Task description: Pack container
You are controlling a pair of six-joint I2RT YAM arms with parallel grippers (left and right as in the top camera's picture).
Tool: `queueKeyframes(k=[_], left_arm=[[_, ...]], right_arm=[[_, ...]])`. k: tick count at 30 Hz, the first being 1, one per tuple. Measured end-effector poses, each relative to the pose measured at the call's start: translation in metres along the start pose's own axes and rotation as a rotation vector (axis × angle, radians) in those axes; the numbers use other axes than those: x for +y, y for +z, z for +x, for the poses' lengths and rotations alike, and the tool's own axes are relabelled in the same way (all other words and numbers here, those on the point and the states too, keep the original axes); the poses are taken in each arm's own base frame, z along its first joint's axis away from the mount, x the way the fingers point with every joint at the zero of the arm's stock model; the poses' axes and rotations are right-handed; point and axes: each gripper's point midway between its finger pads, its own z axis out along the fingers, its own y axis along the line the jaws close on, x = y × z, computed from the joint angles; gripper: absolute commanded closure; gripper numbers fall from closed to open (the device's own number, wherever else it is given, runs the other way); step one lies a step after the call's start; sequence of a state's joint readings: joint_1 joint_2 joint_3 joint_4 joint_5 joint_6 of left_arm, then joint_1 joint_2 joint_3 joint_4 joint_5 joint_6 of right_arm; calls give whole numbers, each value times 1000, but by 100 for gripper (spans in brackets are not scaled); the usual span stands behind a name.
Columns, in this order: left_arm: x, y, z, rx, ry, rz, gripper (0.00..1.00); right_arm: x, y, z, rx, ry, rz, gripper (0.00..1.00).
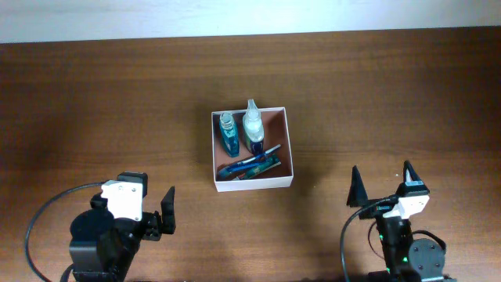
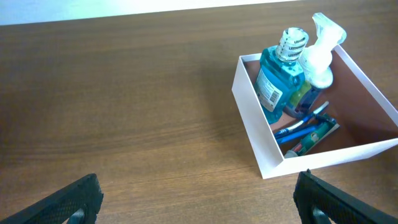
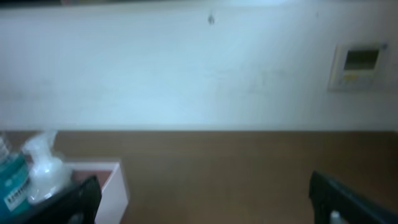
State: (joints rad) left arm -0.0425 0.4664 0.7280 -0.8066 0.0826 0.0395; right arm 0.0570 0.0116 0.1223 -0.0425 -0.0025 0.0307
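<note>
The container [image 1: 254,185], a square shallow box with white walls and a reddish-brown inside, sits at the table's middle. In it stand a blue mouthwash bottle [image 1: 228,133] and a white spray bottle [image 1: 253,129]. A blue toothbrush and a tube [image 1: 250,166] lie along its near side. My left gripper [image 1: 150,196] is open and empty at the front left, apart from the box. My right gripper [image 1: 382,184] is open and empty at the front right. The left wrist view shows the container [image 2: 252,124] with the bottle [image 2: 277,81] well ahead of the open jaws [image 2: 199,202]. The right wrist view shows the container's corner [image 3: 115,186] and the open jaws [image 3: 205,199].
Brown wooden table [image 1: 376,86] all around the box. A white wall runs behind the table's far edge, with a small panel [image 3: 357,65] on it. Black cables loop beside each arm base at the front [image 1: 35,227].
</note>
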Motion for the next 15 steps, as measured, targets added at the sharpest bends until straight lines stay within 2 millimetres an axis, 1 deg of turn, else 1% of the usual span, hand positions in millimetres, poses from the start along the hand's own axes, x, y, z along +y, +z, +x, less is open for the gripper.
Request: queueKeyframes(k=[2,4,6,7,15], left_arm=[[0,0,0,0,0,0,1],[0,0,0,0,0,0,1],[0,0,0,1,0,0,1],[0,0,0,0,0,0,1],[0,0,0,0,0,0,1]], right_arm=[[-3,5,17,-7,-9,11,1],[-5,6,42,66,-23,15,1],[-5,4,60,133,-34,12,1],[-5,4,62,143,-38,9,1],[-4,4,62,142,-42,5,1]])
